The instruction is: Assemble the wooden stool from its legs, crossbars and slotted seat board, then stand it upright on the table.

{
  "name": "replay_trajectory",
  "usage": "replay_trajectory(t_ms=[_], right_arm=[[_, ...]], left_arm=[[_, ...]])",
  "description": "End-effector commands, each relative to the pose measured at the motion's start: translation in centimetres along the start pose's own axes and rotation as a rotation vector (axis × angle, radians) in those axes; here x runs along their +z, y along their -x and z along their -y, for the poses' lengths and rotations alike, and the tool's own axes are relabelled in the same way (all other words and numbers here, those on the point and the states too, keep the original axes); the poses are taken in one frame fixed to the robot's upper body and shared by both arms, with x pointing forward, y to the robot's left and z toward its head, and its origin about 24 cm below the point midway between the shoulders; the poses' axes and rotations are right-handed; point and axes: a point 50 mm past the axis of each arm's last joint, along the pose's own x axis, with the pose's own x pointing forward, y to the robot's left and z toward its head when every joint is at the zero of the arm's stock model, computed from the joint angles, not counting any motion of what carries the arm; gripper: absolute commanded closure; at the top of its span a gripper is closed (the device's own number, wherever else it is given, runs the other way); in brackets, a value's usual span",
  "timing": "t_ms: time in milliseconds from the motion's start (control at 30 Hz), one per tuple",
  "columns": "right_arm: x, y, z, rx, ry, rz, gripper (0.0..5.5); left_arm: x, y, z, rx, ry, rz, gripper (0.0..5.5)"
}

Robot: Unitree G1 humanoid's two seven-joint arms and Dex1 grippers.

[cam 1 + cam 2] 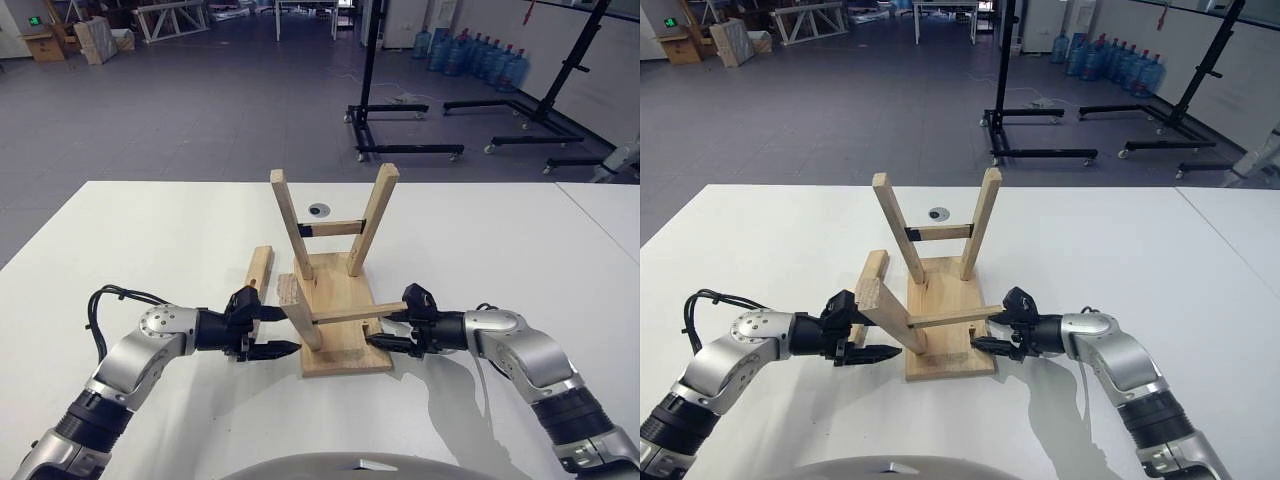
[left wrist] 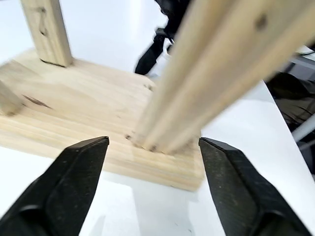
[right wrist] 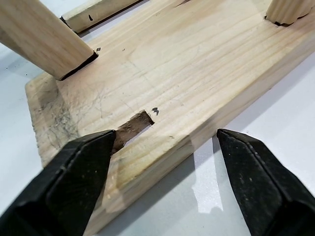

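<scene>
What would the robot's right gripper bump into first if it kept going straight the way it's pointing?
Most likely the side edge of the pale wooden seat board, beside its empty rectangular slot. The open right gripper aims right at it; the remaining gap is unclear.

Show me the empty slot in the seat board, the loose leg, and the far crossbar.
Empty slot [image 3: 135, 126]: right wrist view, its dark opening.
Loose leg [image 1: 260, 266]: left eye view, mid-length.
Far crossbar [image 1: 332, 228]: left eye view, its middle.
</scene>
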Motion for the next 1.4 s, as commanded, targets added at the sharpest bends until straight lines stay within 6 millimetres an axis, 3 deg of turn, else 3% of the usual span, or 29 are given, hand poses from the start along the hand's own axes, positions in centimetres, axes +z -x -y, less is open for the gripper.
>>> replay_trajectory(t_ms=[33, 167, 267, 333, 500, 667, 833, 1067, 1400], right_arm=[[-2.6, -0.5, 0.1, -0.044, -0.061, -0.096, 1.72], [-2.5, -0.8, 0.8, -0.116, -0.022, -0.043, 1.72], [-1.7, -0.8, 0.4, -0.135, -0.020, 0.066, 1.72], [-1.4, -0.6, 0.1, -0.152, -0.004, 0.109, 1.72], [-1.6, -0.7, -0.7, -0.168, -0.002, 0.128, 1.72], [-1.1, -1.5, -1.6, -0.159, -0.003, 0.157, 1.72], [-1.1, -2.0, -2.0, -0.156, -0.009, 0.171, 1.72], [-1.1, -2.2, -2.7, -0.164, -0.020, 0.191, 1.72], [-0.7, -2.8, -2.8, -0.171, -0.025, 0.227, 1.72]], left_arm=[[0.2, 0.9, -0.3, 0.094, -0.018, -0.007, 1.44], [-0.2, 2.4, -1.4, 0.329, -0.033, -0.069, 1.05], [0.0, 3.0, -2.2, 0.644, -0.009, -0.078, 1.05], [0.1, 2.9, -1.9, 0.789, 0.021, -0.080, 1.05], [-0.3, 0.7, -1.4, 0.936, 0.148, -0.075, 1.05], [-3.9, -0.5, -1.1, 0.990, 0.272, -0.295, 1.05], [-6.8, -0.3, -0.8, 0.979, 0.376, -0.374, 1.30], [-9.0, 0.1, 0.1, 0.970, 0.573, -0.321, 2.45], [-9.3, 1.2, -0.7, 0.992, 0.581, -0.349, 3.15]])
